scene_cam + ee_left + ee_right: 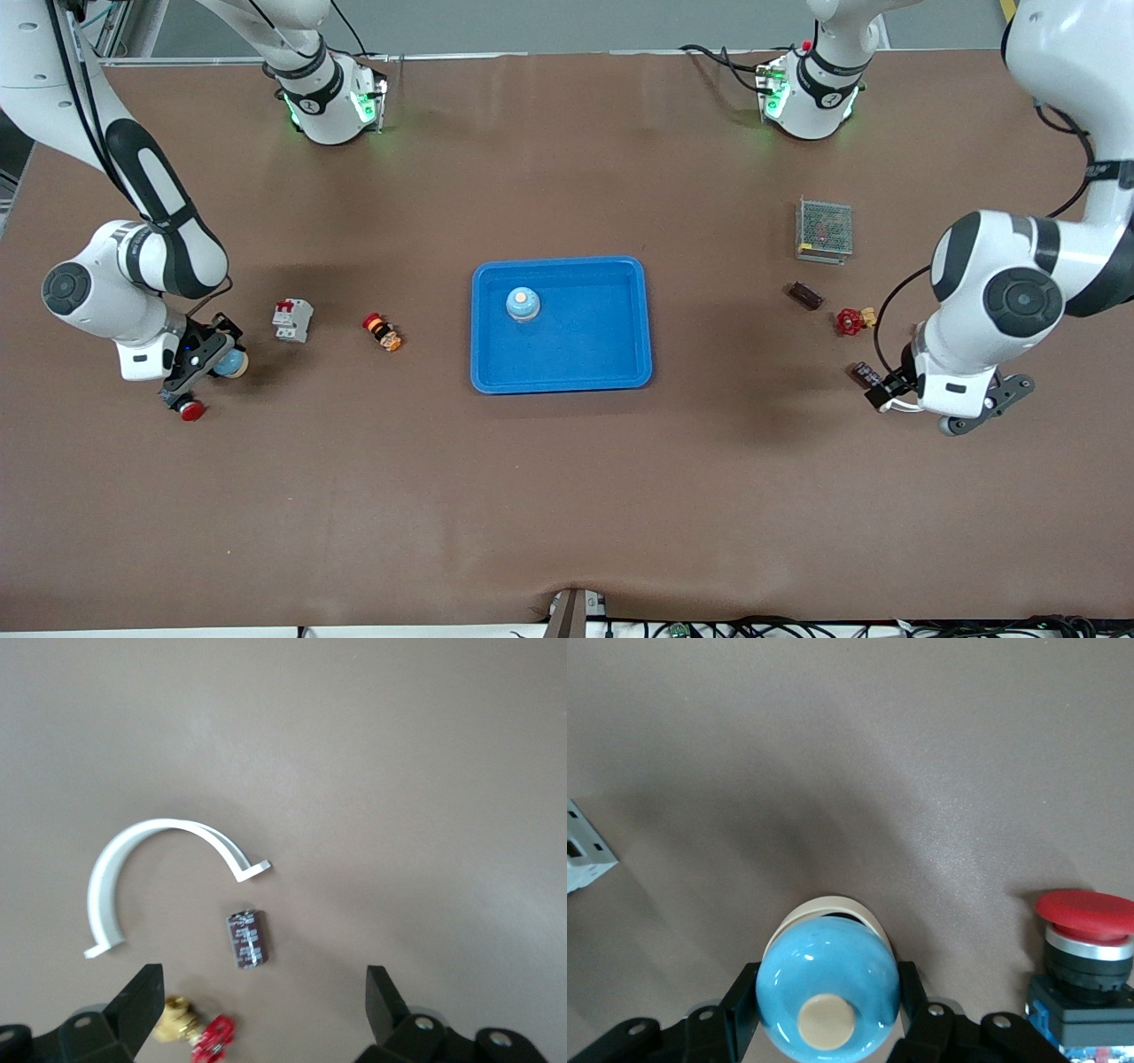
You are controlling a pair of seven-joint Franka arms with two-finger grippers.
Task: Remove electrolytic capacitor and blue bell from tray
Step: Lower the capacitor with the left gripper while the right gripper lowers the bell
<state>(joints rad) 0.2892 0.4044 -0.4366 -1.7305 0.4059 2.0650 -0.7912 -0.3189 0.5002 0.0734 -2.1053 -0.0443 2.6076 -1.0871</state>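
A dark brown capacitor [247,939] lies on the brown table toward the left arm's end [866,373]. My left gripper [263,1005] is open and empty high above it [886,390], and the capacitor lies a little ahead of the fingertips. My right gripper [827,992] is shut on a blue bell [827,979] with a cream button, low over the table at the right arm's end [232,361]. A second blue bell [523,304] stands in the blue tray [585,350] at the table's middle.
A white curved clip [151,859] and a red-and-brass valve [197,1036] lie close to the capacitor. A dark block [806,295] and a mesh box [824,229] lie farther off. A red push button [1085,957], a white breaker [292,320] and an orange part [383,332] lie near the right gripper.
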